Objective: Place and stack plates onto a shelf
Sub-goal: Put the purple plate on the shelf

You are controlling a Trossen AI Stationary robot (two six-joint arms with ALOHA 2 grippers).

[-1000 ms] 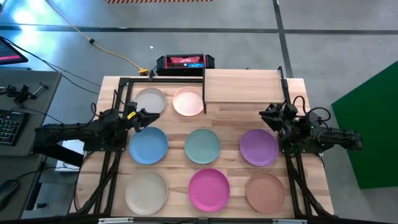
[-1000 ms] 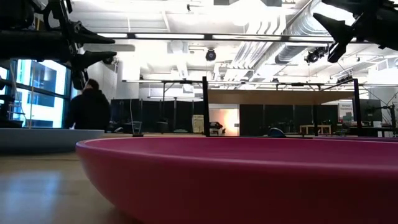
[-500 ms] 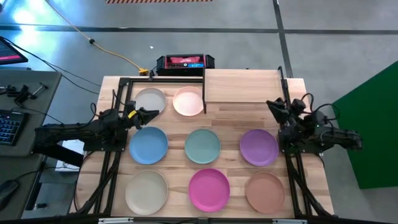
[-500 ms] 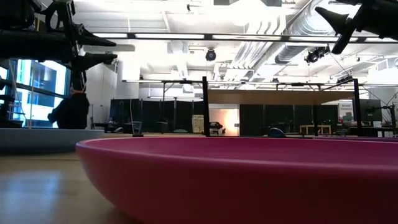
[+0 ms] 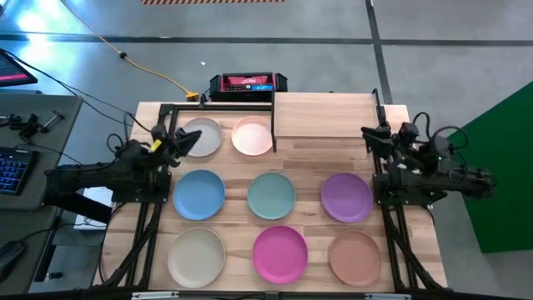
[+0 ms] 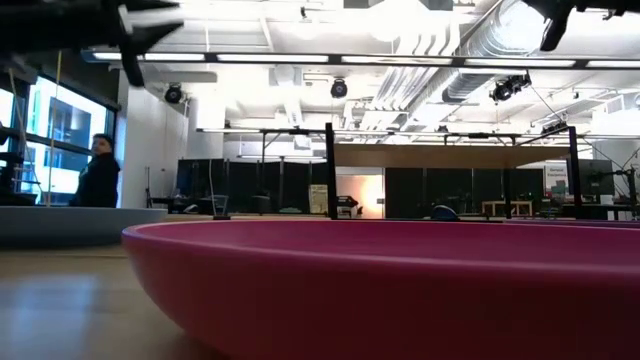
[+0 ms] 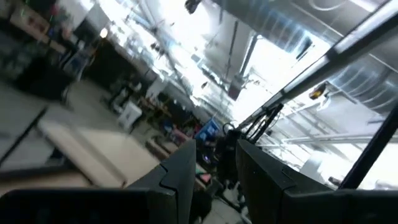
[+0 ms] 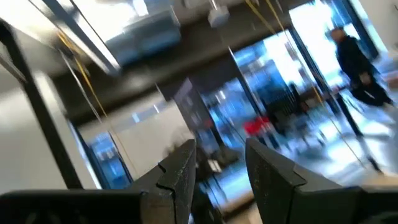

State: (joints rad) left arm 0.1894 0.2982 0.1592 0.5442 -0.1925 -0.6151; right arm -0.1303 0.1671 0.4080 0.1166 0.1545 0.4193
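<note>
Eight plates lie flat on the wooden table: grey-white (image 5: 202,137), pale pink (image 5: 252,136), blue (image 5: 199,194), teal (image 5: 271,195), purple (image 5: 346,197), cream (image 5: 196,257), magenta (image 5: 280,253) and tan-brown (image 5: 356,257). The magenta plate (image 6: 380,290) fills the low view. The light wood shelf (image 5: 325,115) stands at the far right on black legs, nothing on it. My left gripper (image 5: 185,138) hangs high by the grey-white plate, open and empty, as its wrist view (image 7: 214,165) shows. My right gripper (image 5: 372,136) hangs high off the shelf's near right corner, open and empty (image 8: 221,165).
A black frame (image 5: 166,112) rims the table's far left corner. A black and red box (image 5: 247,82) sits behind the table. A desk with a keyboard (image 5: 12,167) stands to the left. A person (image 6: 100,170) stands far off in the room.
Both grippers have risen and tipped upward, so the wrist views look at the ceiling. My left gripper has drawn back from the blue plate toward the far left, my right gripper from the purple plate toward the far right. The plates have stayed put.
</note>
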